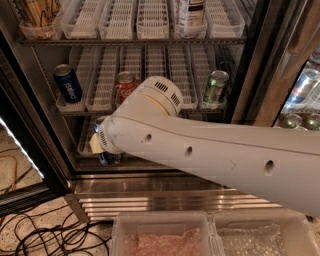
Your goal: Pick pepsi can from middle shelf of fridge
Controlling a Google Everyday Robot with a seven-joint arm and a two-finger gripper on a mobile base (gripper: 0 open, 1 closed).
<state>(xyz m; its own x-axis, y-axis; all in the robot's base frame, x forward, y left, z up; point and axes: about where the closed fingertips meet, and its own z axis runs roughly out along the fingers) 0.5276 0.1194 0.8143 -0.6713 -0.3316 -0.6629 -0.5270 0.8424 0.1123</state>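
Note:
The pepsi can (68, 83), dark blue with a silver top, stands upright at the left end of the middle shelf (150, 75), in a white lane tray inside the fridge (245, 75). My white arm (200, 150) reaches in from the right. My gripper (98, 143) is at the arm's left tip, mostly hidden behind the wrist. It sits below the middle shelf, lower and to the right of the pepsi can, apart from it. Another blue can is in its grasp.
A red Coca-Cola can (125, 84) and a green can (215, 86) stand on the same shelf. Another can (109, 158) is at the lower shelf, held in the gripper. The top shelf holds a bottle (190, 14). Plastic bins (165, 235) and floor cables (45, 235) lie below.

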